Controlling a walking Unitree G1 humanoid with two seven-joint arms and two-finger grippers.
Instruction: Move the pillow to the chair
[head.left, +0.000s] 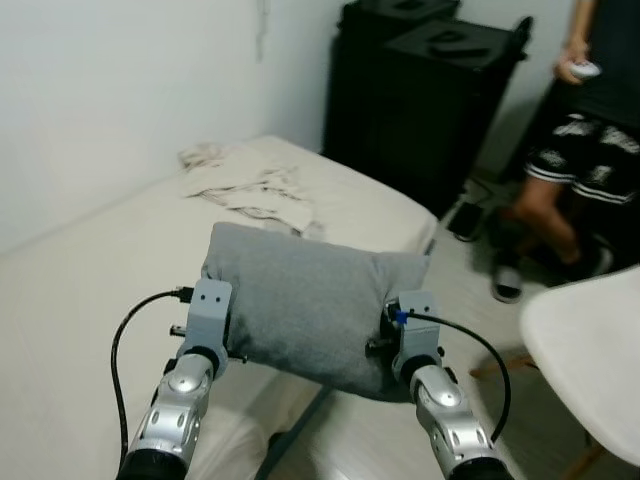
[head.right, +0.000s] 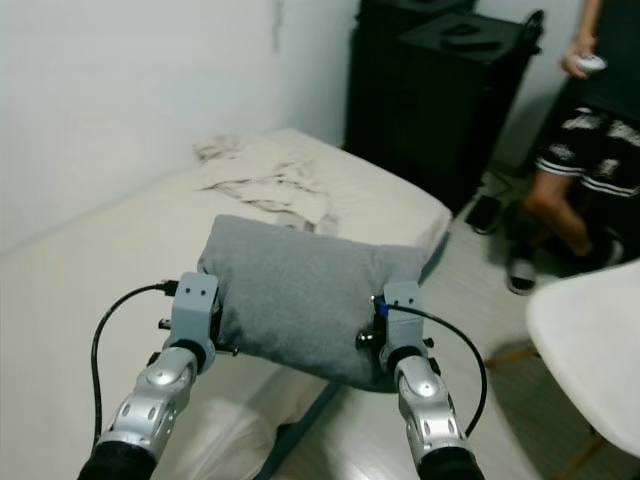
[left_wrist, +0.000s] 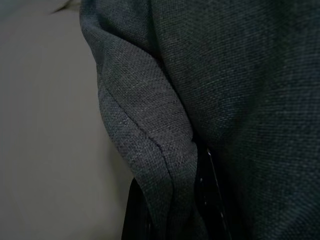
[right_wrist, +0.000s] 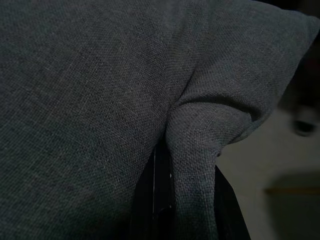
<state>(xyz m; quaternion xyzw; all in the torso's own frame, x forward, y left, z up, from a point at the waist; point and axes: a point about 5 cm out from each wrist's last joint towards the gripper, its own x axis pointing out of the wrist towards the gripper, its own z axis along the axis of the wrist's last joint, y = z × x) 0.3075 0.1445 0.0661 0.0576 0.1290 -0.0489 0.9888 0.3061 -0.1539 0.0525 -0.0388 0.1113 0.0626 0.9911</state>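
— Pillow first: where is the grey woven-fabric pillow (head.left: 305, 300)?

— Held in the air between both arms, above the near edge of the cream mattress bed (head.left: 90, 290). The left gripper (left_wrist: 165, 200) pinches a fold at its left end, fingers closed on the fabric; the right gripper (right_wrist: 185, 200) is clamped the same way on a fold at its right end.

— Which way does it run?

— Long axis left to right across the robot's front, right end sagging slightly lower.

— Room around it?

— Pale floor (head.left: 450, 270) lies open beside the bed. The white moulded chair (head.left: 590, 350) sits to the right, well apart from the pillow. A person (head.left: 580, 130) stands beyond, near tall black cabinets (head.left: 420, 100). Crumpled cream cloth (head.left: 250, 185) lies on the bed.
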